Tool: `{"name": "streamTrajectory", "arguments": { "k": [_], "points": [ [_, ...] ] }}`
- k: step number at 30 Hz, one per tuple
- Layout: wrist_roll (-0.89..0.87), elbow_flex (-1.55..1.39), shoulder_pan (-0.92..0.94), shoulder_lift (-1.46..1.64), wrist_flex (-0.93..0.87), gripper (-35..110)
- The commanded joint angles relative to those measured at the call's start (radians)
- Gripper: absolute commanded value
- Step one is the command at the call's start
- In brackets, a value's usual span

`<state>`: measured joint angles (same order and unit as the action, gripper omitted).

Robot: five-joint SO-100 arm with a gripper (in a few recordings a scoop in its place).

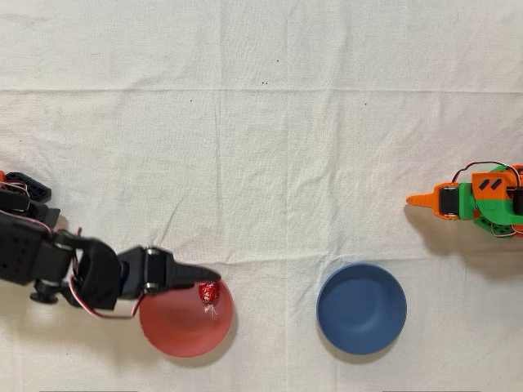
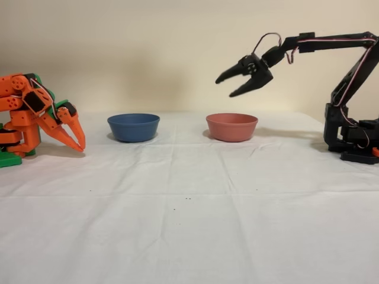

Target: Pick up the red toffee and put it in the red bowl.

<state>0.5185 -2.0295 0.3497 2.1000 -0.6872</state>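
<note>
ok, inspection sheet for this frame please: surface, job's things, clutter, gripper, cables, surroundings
Surface: white cloth, creased, a few dark specks.
Job's things: red toffee lies inside the red bowl, near its rim in the overhead view; hidden by the bowl wall in the fixed view.
Clutter: blue bowl, nothing seen in it; idle orange arm.
Gripper: black gripper above the red bowl, jaws open, holding nothing.
Cables: red and white wires along the black arm, clear of the bowls.
Surroundings: plain beige wall; nothing else seen.
</note>
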Motion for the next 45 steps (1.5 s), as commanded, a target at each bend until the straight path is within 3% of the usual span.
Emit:
{"name": "streamTrajectory", "arguments": {
  "k": [1, 20, 30, 45],
  "points": [
    [-0.031, 0.015, -0.063, 0.133, -0.035, 27],
    [-0.236, -0.333, -0.278, 0.658, -0.074, 22],
    [-0.278, -0.646, -0.316, 0.974, -0.08, 9],
    [-0.457, -0.83, -0.307, 1.101, -0.043, 1]
  ]
}}
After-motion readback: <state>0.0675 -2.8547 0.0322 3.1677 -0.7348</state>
